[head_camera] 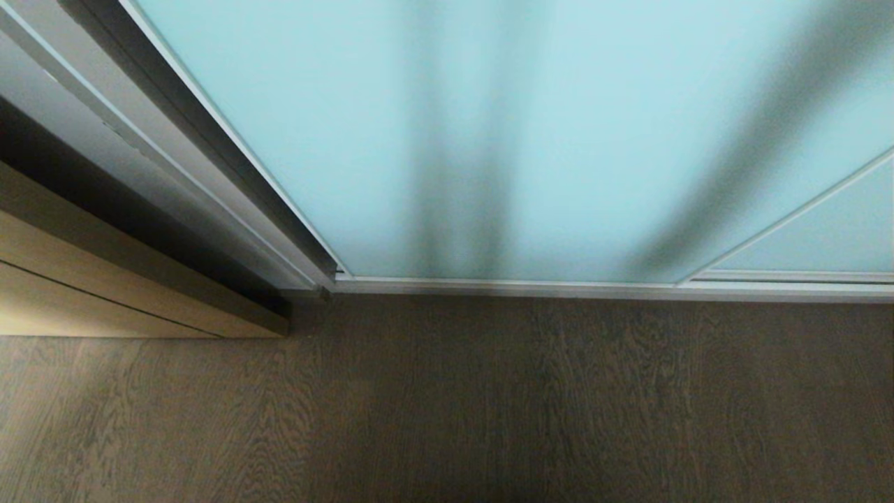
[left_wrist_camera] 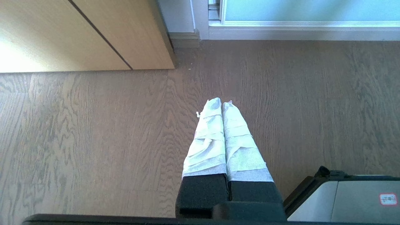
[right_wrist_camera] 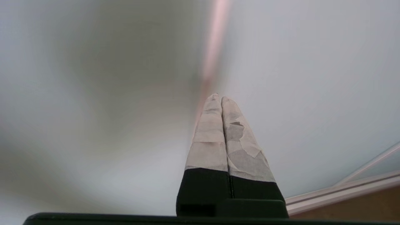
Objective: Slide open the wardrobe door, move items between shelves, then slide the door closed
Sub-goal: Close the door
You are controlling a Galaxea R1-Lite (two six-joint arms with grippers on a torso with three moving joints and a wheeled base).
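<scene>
Sticker (left_wrist_camera: 388, 199) writing unreadable, frosted wardrobe door (head_camera: 531, 140)

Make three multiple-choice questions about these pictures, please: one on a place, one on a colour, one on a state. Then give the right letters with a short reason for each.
1. What lies under the left gripper?
A. a white shelf
B. the wooden floor
C. a cushion bag

2. What colour is the glass of the sliding wardrobe door?
A. pale blue-green
B. dark red
C. clear yellow

3. How do the fingers of the right gripper stand?
A. wide apart
B. closed on a bag
C. pressed together, holding nothing

Answers:
1. B: the left wrist view shows only wood-grain floor below the taped fingers.
2. A: the head view shows a frosted pale blue-green panel in a thin light frame.
3. C: in the right wrist view the two taped fingers meet along their length, with nothing between them, close before the frosted panel.
</scene>
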